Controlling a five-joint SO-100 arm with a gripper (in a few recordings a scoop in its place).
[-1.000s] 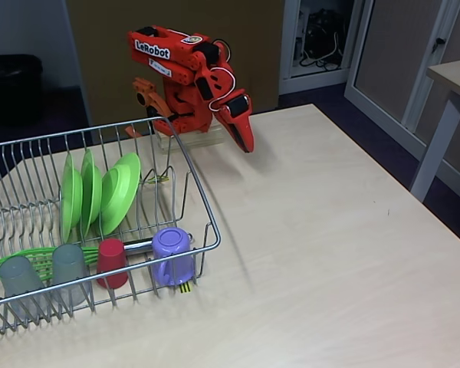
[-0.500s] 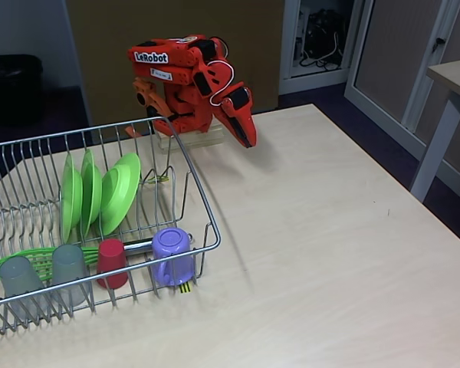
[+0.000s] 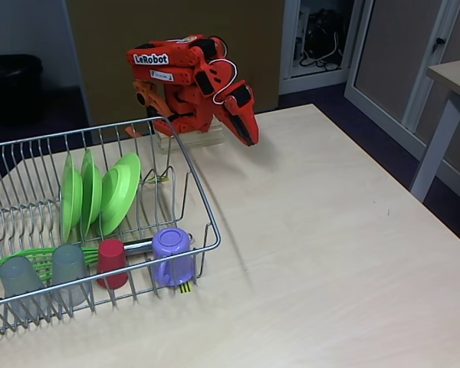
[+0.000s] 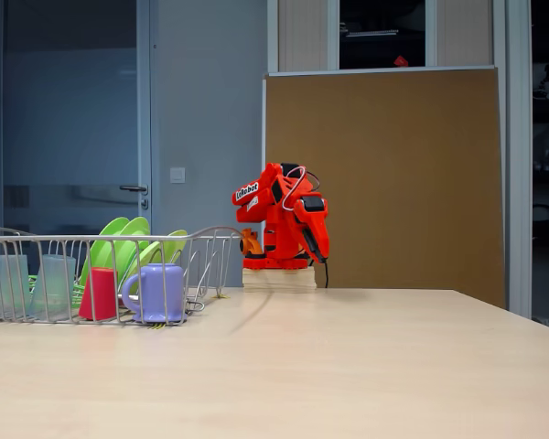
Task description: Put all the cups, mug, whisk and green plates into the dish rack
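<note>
The red arm is folded up on its base at the far side of the bench, behind the far right corner of the dish rack. Its gripper points down and hangs above the bare bench top, holding nothing; the jaws look closed together, with no gap showing between them in either fixed view.

The dish rack sits at the left of the bench in both fixed views. Three green plates stand on edge between the prongs in the middle of the rack, leaning close together; from the side they rise above the rack's rim. Along the front of the rack stand two grey tumblers, side by side at the left, then the red cup upside down, then the purple mug at the front right corner, also upside down. In the side view the red cup and the mug stand just beside each other, the mug's handle towards the cup. The whisk lies flat across the rack floor behind the tumblers, its green loops at the left and its handle running right behind the red cup towards the mug. A yellow-black tag sticks out under the rack's front edge below the mug.
</note>
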